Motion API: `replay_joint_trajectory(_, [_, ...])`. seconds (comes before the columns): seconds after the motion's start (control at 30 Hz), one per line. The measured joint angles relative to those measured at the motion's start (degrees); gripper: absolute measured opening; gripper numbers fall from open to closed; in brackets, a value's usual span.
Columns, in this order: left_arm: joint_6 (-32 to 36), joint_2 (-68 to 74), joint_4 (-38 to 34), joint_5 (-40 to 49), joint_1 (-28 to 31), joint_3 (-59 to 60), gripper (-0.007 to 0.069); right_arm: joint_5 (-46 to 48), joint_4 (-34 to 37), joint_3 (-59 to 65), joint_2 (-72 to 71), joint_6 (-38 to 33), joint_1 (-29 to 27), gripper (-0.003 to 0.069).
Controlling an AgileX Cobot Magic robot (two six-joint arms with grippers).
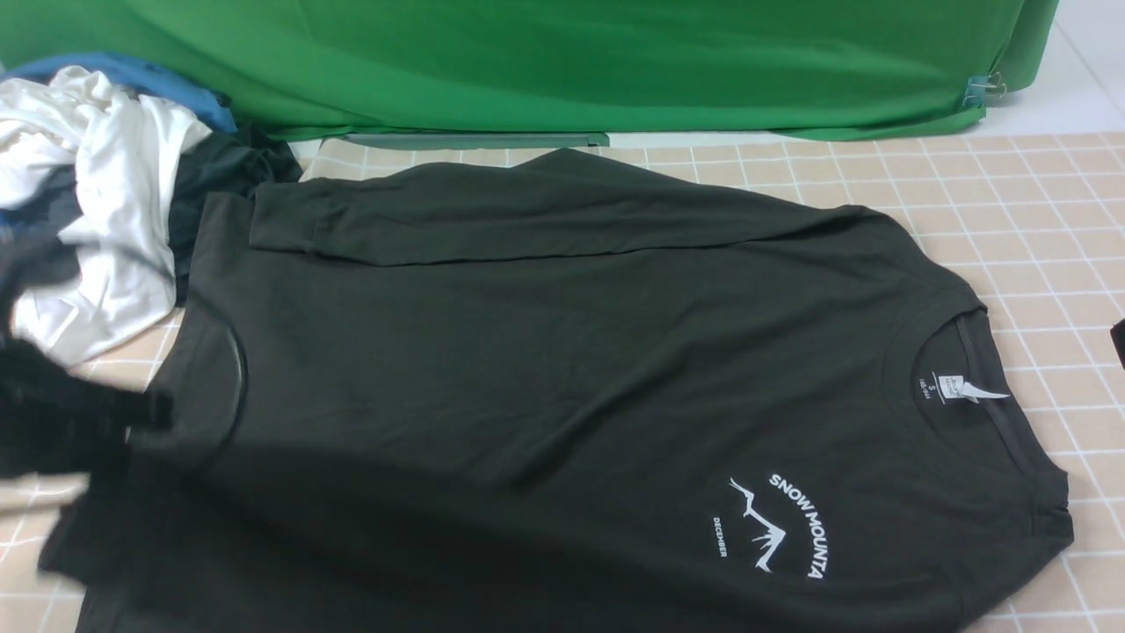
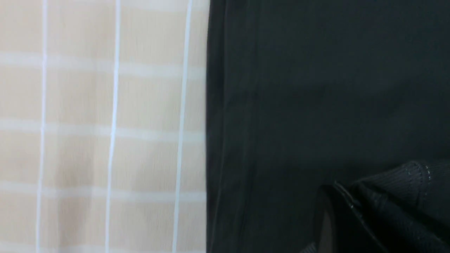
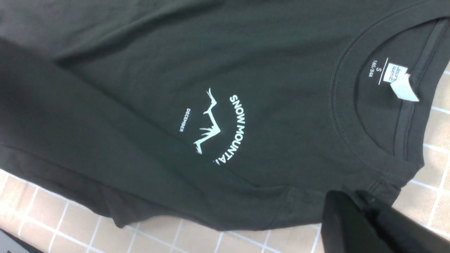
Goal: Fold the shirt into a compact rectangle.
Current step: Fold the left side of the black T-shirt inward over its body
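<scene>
Black shirt flat, far sleeve folded inward, near sleeve still being brought over (print up).

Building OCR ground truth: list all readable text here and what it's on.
"SNOW MOUNTA": chest print on the shirt, rest hidden under a fold.
"DECEMBER": beside the same print.
"S": inside the collar.
"165/84A": beside it.
Neck tag: brand too small to read.

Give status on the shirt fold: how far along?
Done: the shirt lies flat, with the far sleeve folded across the body. In hand: the near sleeve is still being brought over; the left pincer is shut at the hem end, but a grip on cloth isn't confirmed. The right pincer is shut near the shoulder edge. Left: probably folding hem toward collar to make the rectangle.
</scene>
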Motion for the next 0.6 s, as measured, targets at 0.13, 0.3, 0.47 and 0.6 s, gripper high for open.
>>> replay_joint_trajectory(0.13, [0.9,4.5,-0.8,-3.2,0.0,-5.9,0.0034,-1.3,0.9,0.0,0.0,0.0,0.0,0.0041])
replay_joint_trajectory(0.3, [0.9,12.6,0.0,-6.2,0.0,-10.7,0.0034,-1.5,1.0,0.0,0.0,0.0,0.0,0.0042])
replay_joint_trajectory(0.47, [1.0,19.3,0.6,-9.5,0.0,-12.7,0.0036,-1.7,1.0,0.0,0.0,0.0,0.0,0.0042])
replay_joint_trajectory(0.6, [1.1,22.6,2.0,-10.0,0.0,-12.9,0.0062,-1.7,1.0,0.0,0.0,0.0,0.0,0.0042])
